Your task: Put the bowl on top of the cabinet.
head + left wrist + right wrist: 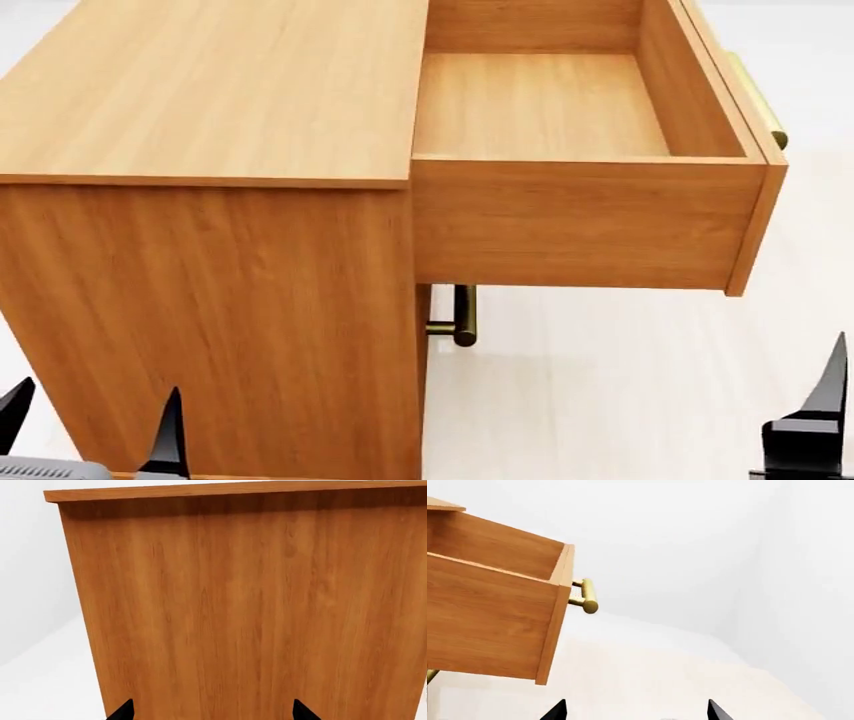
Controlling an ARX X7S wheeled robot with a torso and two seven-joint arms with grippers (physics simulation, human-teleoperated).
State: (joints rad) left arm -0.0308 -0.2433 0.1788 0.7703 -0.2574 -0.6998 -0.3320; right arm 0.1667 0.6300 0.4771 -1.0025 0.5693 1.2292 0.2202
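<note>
cabinet, one drawer pulled out, two tools spread

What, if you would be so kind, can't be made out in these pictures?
- The bowl: in no view, so its whereabouts can't be told.
- The drawer: the head view's top edge cuts off its back.
- The lower handle: mostly hidden under the open drawer.
- Left gripper and right gripper: only fingertips show at the picture edges; their jaws stand apart with nothing between.
</note>
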